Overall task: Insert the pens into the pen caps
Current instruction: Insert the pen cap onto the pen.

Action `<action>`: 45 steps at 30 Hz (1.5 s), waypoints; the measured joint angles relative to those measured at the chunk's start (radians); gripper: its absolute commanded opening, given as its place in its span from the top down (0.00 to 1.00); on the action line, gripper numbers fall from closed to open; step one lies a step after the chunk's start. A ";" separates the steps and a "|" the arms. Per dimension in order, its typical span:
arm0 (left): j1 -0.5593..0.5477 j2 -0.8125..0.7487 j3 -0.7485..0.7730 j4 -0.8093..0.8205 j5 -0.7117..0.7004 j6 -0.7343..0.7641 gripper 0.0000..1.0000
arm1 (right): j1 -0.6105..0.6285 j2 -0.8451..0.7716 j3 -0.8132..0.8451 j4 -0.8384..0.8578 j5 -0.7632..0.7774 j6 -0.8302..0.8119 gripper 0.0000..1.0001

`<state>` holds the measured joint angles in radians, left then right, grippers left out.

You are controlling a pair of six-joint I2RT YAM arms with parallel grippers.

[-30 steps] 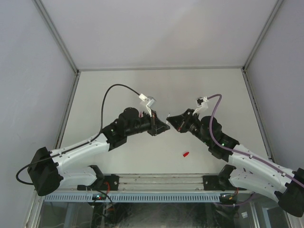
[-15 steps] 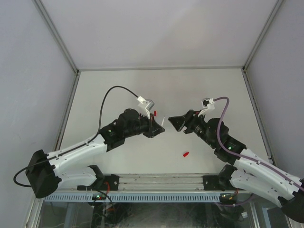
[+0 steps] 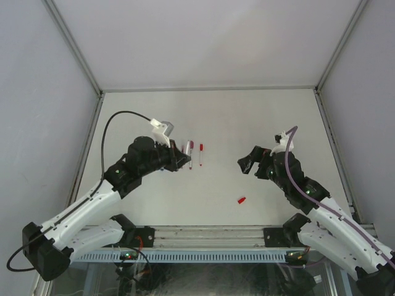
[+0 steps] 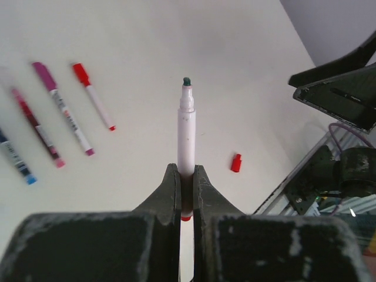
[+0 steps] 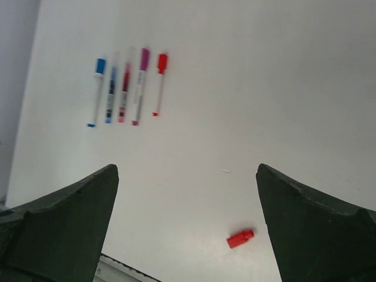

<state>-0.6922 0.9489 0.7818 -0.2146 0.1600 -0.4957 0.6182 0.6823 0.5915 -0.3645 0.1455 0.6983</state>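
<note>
Pinching an uncapped pen (image 4: 186, 138) in the left end effector (image 4: 187, 176), jaws shut tight on the barrel near its red tail, nib pointing away. Spread wide on the right end effector (image 5: 187, 176), gripping nothing. Lying loose by the surface's (image 5: 264, 88) near edge, right of middle: one red pen cap (image 5: 240, 238). Lined up side by side, left of middle: five more pens (image 5: 124, 88).

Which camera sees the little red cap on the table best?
The right wrist view: the red cap looks biggest there, with nothing in front. The left wrist view shows it smaller; the top view shows only a tiny red speck.
</note>
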 measured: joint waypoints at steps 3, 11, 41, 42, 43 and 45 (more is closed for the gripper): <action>0.034 -0.035 0.000 -0.053 -0.002 0.024 1.00 | -0.033 -0.012 0.000 -0.098 0.031 0.007 0.00; 0.048 -0.058 0.018 -0.181 -0.024 0.095 1.00 | -0.266 0.002 0.000 -0.267 -0.058 0.000 0.00; 0.050 -0.179 0.093 -0.357 -0.170 0.202 1.00 | 0.033 0.008 0.001 0.051 -0.227 -0.562 0.11; 0.050 -0.179 0.093 -0.357 -0.175 0.202 1.00 | 0.039 0.013 0.001 0.050 -0.241 -0.610 0.11; 0.050 -0.179 0.093 -0.357 -0.178 0.202 1.00 | 0.048 0.025 0.002 0.041 -0.262 -0.673 0.11; 0.050 -0.179 0.093 -0.359 -0.185 0.203 1.00 | 0.074 0.039 0.002 0.002 -0.299 -0.788 0.11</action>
<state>-0.6426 0.7696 0.8753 -0.5732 -0.0246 -0.2928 0.6918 0.7216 0.5930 -0.3626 -0.1539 -0.0898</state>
